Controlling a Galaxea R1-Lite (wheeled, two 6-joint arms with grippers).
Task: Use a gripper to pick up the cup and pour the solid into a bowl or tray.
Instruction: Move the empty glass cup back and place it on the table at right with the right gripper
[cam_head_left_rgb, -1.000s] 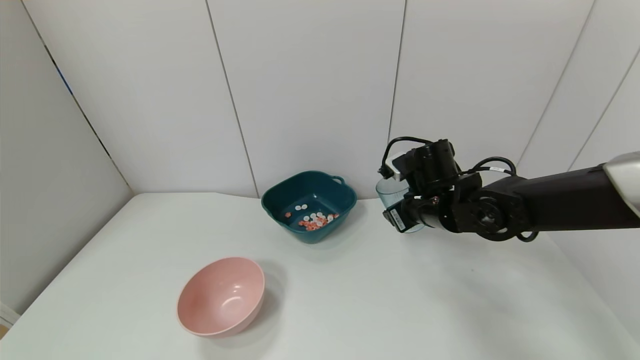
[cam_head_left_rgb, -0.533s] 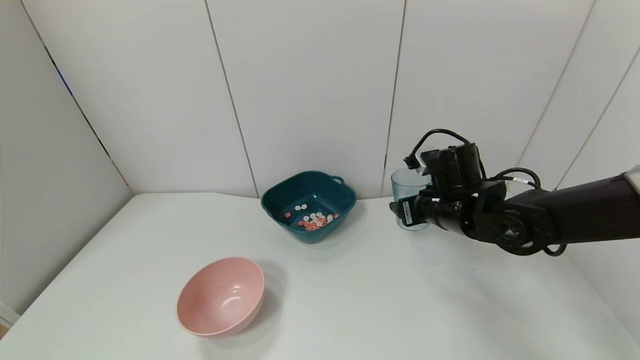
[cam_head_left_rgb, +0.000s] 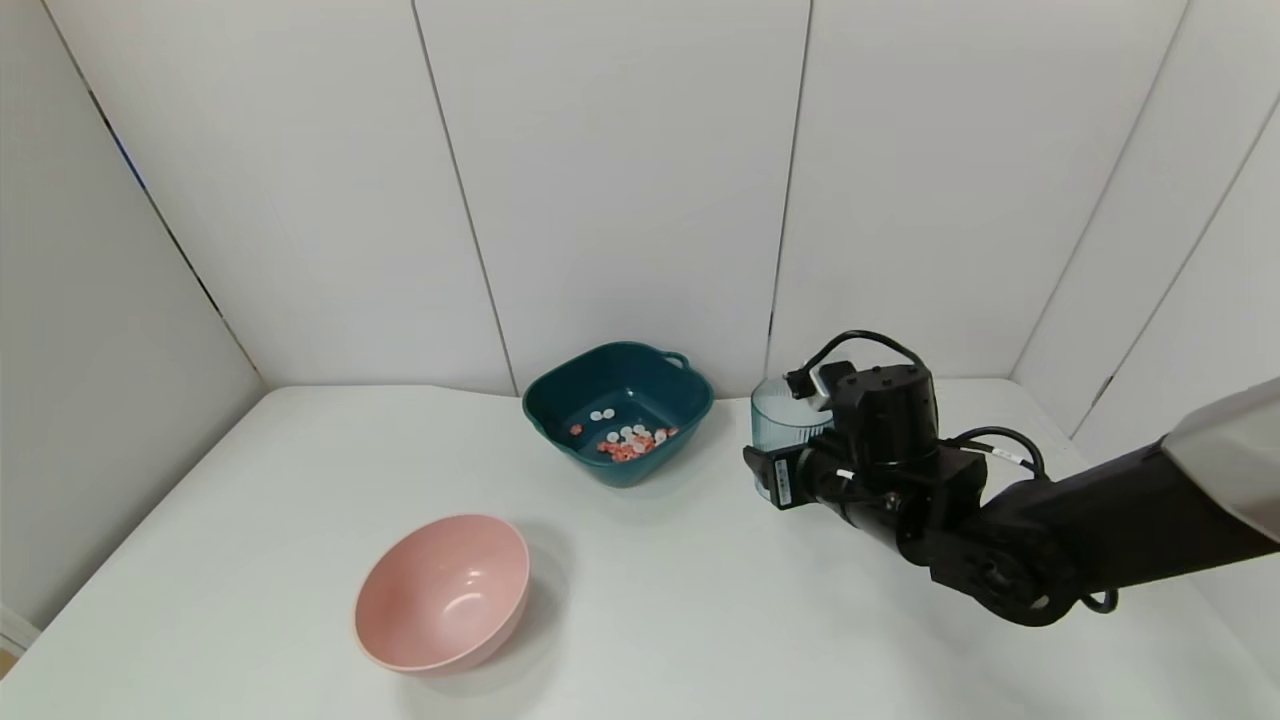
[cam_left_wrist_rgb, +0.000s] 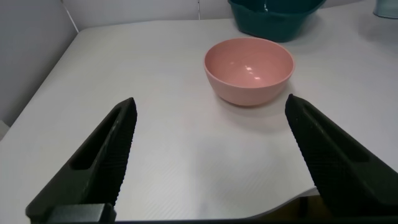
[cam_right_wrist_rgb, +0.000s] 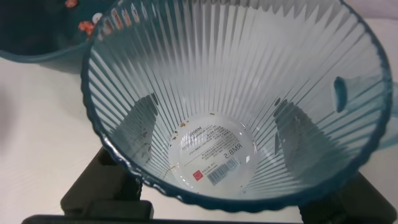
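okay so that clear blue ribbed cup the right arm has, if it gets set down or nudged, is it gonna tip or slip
The cup is empty, only a label on its base, so probably very light and easily shoved. It widens toward the rim, so a nudge up high might tip it. The ribbed wall likely gives the right gripper decent purchase, though thin plastic may flex.

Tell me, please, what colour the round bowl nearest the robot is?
Pale pink; the round bowl shows best in the left wrist view.
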